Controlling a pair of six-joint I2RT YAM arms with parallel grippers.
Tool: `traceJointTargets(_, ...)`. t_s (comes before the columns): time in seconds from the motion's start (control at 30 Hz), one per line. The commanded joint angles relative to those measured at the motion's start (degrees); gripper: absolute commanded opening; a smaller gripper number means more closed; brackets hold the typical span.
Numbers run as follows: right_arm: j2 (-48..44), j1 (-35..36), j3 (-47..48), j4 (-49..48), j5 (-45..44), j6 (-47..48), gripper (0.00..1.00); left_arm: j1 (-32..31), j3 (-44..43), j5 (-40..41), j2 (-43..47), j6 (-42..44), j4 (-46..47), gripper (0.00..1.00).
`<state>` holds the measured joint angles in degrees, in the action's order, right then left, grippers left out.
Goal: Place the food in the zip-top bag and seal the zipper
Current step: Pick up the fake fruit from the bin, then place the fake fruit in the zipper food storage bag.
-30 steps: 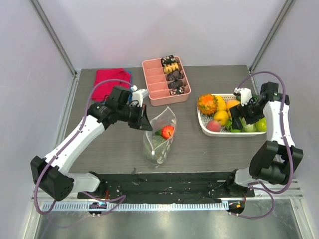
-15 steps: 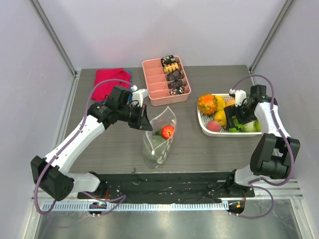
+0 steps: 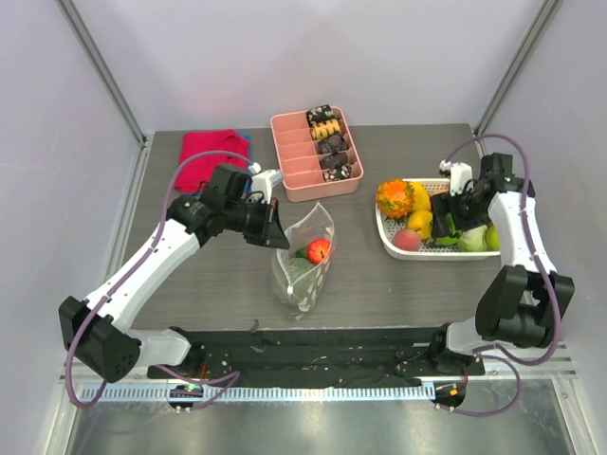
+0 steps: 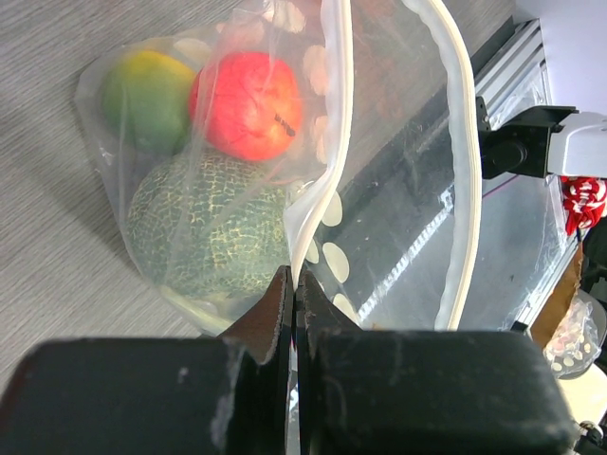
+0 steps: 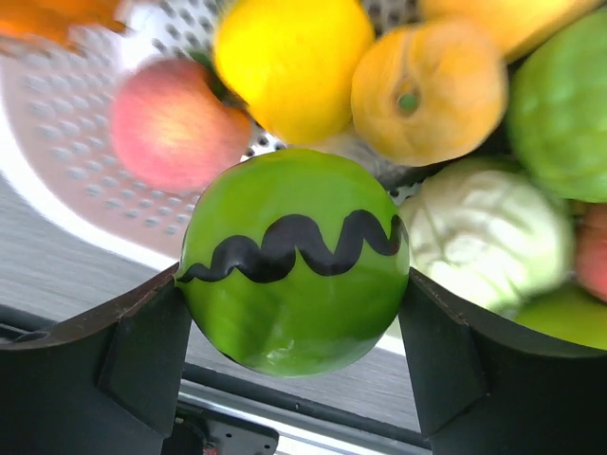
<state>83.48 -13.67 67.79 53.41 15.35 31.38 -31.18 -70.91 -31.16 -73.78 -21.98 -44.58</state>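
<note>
Top view: left gripper [image 3: 276, 230] is centre-left, jaws pinched shut on the upper rim of the zip-top bag [image 3: 305, 270]. The bag lies mid-frame, mouth toward the top of the frame. A red toy apple [image 3: 319, 250] shows through the film. The pink tray [image 3: 292, 154] of dark and tan snacks is just above the bag, and a red cloth [image 3: 211, 152] sits upper left. At right is a white perforated basket [image 3: 384, 232] heaped with toy fruit. The right gripper [image 3: 446, 226] is over its middle, and that arm hides part of the basket's right end.

Left wrist: fingers are clamped tight on one strip of the zipper [image 4: 338, 142]. The other strip bows off to the right, so the mouth gapes open. Inside, upper left, the apple is beside a yellow-green toy mango [image 4: 147, 85], with a netted green toy melon [image 4: 209, 227] below them. The only print is white polka dots.

Right wrist: jaws are spread wide around a toy watermelon [image 5: 294, 275], bright green with one black wavy stripe, both pads on its sides. It sits over the basket's rim — can't tell whether it is lifted clear. Behind it, slightly blurred, are a pink peach [image 5: 175, 123], a lemon [image 5: 289, 62], an orange [image 5: 427, 90] and a pale green fruit [image 5: 484, 237].
</note>
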Motion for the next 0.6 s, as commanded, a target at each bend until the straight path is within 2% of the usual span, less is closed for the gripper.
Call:
traceJointTargets(0.0,-6.7,0.0,13.3,8.2,9.0,0.0,0.50,-0.3,0.4,0.3,1.3,1.3,0.7,0.00)
traceJointTargets(0.03,-7.2,0.0,15.3,11.9,12.3,0.5,0.49,-0.2,0.4,0.2,1.3,1.4,0.8,0.00)
traceJointTargets(0.07,-7.5,0.1,17.0,13.4,20.0,1.0,0.47,-0.3,0.4,0.2,1.3,1.4,0.9,0.00)
traceJointTargets(0.17,-8.2,5.7,21.8,15.1,27.5,-1.4,0.40,-0.3,0.4,0.0,1.4,1.9,1.0,0.00)
traceJointTargets(0.2,-8.4,12.4,22.2,12.5,28.1,-5.0,0.39,-0.3,0.3,0.2,1.3,2.0,0.9,0.00)
traceJointTargets(0.27,-9.5,20.0,22.2,7.2,27.9,-10.7,0.38,-0.3,0.3,0.5,1.4,2.6,0.6,0.00)
traceJointTargets(0.3,-9.8,26.0,22.0,1.8,27.8,-12.9,0.38,-0.3,0.2,0.6,1.3,2.6,0.5,0.00)
traceJointTargets(0.4,-8.3,33.6,23.5,-2.9,29.1,-17.1,0.38,-0.3,-0.2,0.7,1.3,2.7,0.1,0.00)
traceJointTargets(0.57,-3.3,43.5,29.8,-3.0,25.7,-14.4,0.39,-0.3,-0.3,1.1,2.0,3.2,-1.1,0.00)
